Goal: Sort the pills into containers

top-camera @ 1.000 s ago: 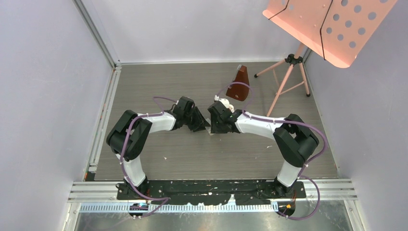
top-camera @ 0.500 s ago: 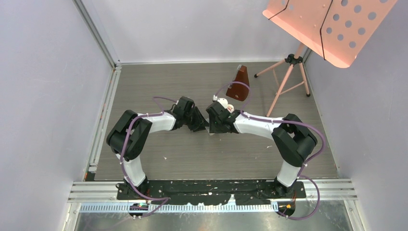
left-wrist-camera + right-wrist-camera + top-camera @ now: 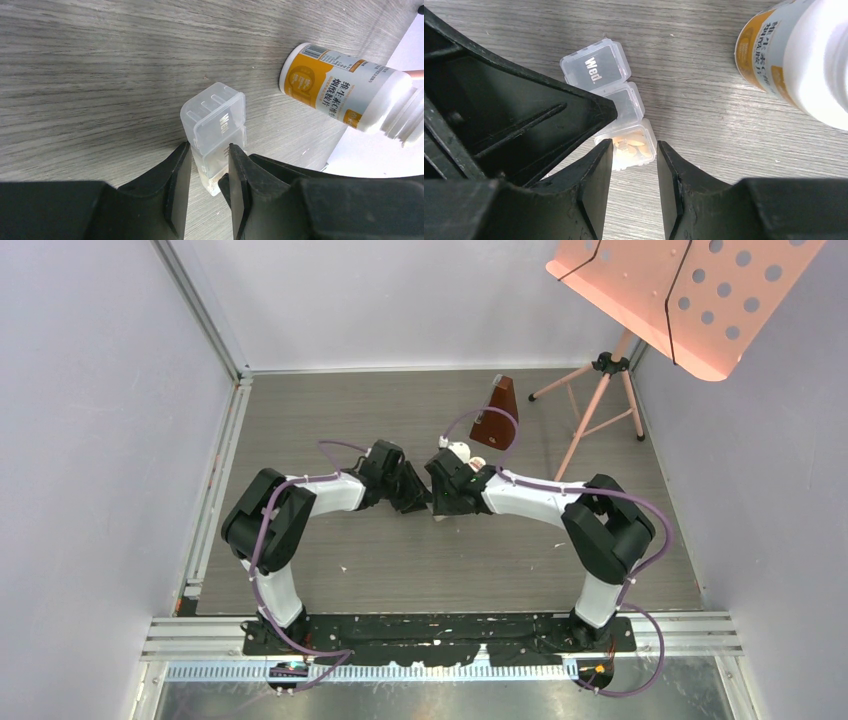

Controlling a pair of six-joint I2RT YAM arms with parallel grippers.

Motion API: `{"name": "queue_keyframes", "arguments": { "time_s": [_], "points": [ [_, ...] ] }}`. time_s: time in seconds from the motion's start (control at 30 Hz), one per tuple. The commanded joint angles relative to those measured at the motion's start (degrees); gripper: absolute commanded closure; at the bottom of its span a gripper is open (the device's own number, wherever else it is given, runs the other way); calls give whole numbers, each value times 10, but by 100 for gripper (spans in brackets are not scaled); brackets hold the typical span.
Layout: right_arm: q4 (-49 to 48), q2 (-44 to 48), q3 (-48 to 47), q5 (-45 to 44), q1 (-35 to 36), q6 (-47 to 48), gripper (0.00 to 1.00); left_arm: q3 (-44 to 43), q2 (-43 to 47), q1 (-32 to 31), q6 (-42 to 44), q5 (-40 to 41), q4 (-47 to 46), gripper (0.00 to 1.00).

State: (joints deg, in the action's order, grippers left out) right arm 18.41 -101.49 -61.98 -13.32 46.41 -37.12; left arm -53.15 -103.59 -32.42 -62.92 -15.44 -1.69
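The containers (image 3: 624, 102) are one clear strip box of three lidded compartments lying on the wooden table (image 3: 90, 75). Its far lid reads "Wed." and its near compartment holds several yellowish-orange pills (image 3: 631, 145). My left gripper (image 3: 210, 150) is shut on the containers (image 3: 215, 125), its fingers pressing both sides of the strip. My right gripper (image 3: 634, 150) is open just short of the pill-filled end, with nothing between its fingers. In the top view the left gripper (image 3: 418, 502) and the right gripper (image 3: 442, 504) meet tip to tip mid-table.
A white pill bottle (image 3: 345, 95) with an orange label stands upright just beyond the box, close to the right wrist (image 3: 794, 55). A brown metronome (image 3: 497, 412) and a pink music stand (image 3: 600, 390) stand at the back right. Walls enclose the table.
The right gripper's jaws have spread a little and the right arm has edged left toward the left gripper. The left arm and its grip are unchanged.
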Motion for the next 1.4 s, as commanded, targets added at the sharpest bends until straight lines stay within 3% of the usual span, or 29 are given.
{"name": "queue_keyframes", "arguments": {
  "time_s": [0.0, 0.1, 0.23, 0.43, 0.6, 0.73, 0.83, 1.07, 1.23, 1.37],
  "points": [
    [132, -25, -23, -32, -4, 38, 55, 6, -10, -8, 37, 34, 93, 81],
    [158, 19, -59, -30, -9, 52, 51, -18, 15, -8, 64, 38, 112, 80],
    [216, 45, -122, -36, -14, 72, 47, -64, 48, -7, 111, 55, 158, 70],
    [257, 120, -128, -38, -29, 69, 46, -70, 114, -7, 140, 96, 193, 36],
    [293, 201, -112, -48, -40, 56, 45, -58, 187, -5, 183, 161, 237, 20],
    [332, 272, -109, -81, -46, 43, 44, -53, 287, 0, 238, 226, 299, 16],
    [357, 342, -101, -128, -50, 31, 44, -57, 368, 0, 267, 277, 341, 1],
    [440, 504, -84, -274, -55, -18, 44, -69, 539, 0, 330, 357, 470, 1],
    [508, 609, -115, -321, -55, -30, 40, -39, 679, 0, 340, 407, 532, 1],
    [565, 652, -162, -365, -55, -26, 29, -51, 772, 0, 334, 414, 582, 1]
  ]
}}
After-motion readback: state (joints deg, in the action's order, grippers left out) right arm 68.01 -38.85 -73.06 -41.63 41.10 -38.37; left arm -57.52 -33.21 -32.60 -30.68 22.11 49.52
